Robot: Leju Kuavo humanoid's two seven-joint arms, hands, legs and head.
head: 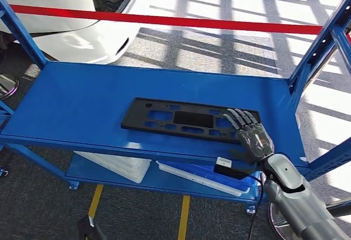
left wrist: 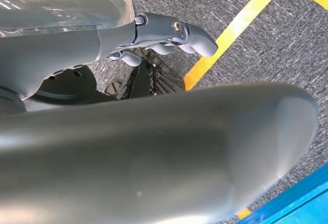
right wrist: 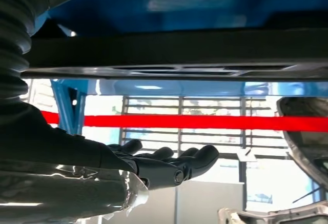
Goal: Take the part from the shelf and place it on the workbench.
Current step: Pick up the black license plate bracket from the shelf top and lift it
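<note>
Sunlit grey floor with window-grid shadows and a red barrier tape [head: 207, 23] stretch beyond a blue metal shelf [head: 83, 102], whose top deck carries a flat black rectangular plastic part with cut-out openings [head: 182, 119]. That part lies flat near the deck's front edge, toward its right half. From the front of the shelf the silver right arm reaches up and forward, and the right hand [head: 250, 133] hovers palm-down over the part's right end, dark fingers [head: 240, 118] extended and apart; whether they touch the part cannot be told. In the right wrist view the right hand's fingers are stretched out, holding nothing. White trays [head: 120, 166] sit on the deck below. The left hand [left wrist: 170, 34] hangs over grey carpet beside a yellow floor line [left wrist: 232, 29], fingers loosely extended, empty
</note>
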